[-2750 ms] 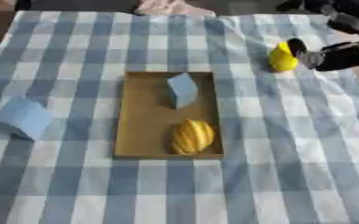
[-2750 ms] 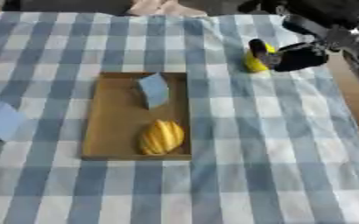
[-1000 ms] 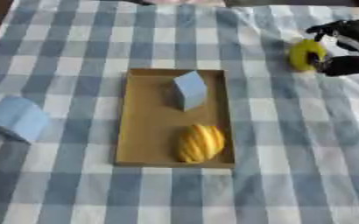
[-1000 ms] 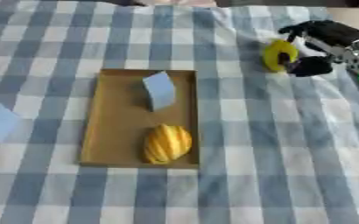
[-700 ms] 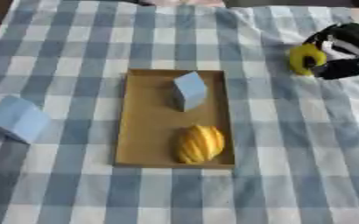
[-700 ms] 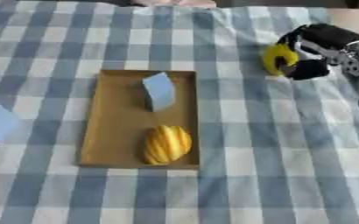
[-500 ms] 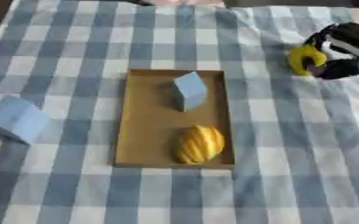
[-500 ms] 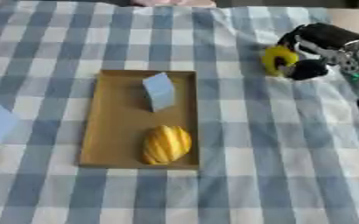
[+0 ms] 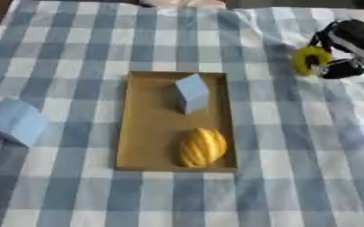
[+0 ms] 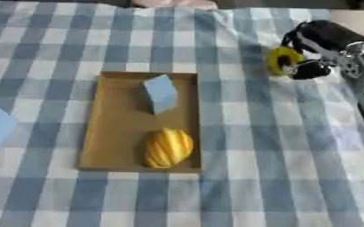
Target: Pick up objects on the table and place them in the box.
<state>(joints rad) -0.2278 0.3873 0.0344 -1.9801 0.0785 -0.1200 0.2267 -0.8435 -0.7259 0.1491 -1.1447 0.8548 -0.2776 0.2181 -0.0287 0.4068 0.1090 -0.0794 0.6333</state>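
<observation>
The right hand (image 10: 318, 44) is curling its fingers around a yellow ring-shaped object (image 10: 283, 60), apparently lifting it; next it must carry it left to the cardboard box (image 10: 113, 128).

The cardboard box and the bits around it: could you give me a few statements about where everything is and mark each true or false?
1. The yellow ridged object lies inside the cardboard box. True.
2. The box holds nothing else. False: a light blue block stands in its far half.
3. The right hand is curled round a yellow object. True.
4. That yellow object is over the box. False: it is off to the box's right, near the far right of the checked cloth.
5. Another light blue block lies on the cloth to the left of the box. True.
6. The left hand is reaching for that block. False: no left hand shows.
</observation>
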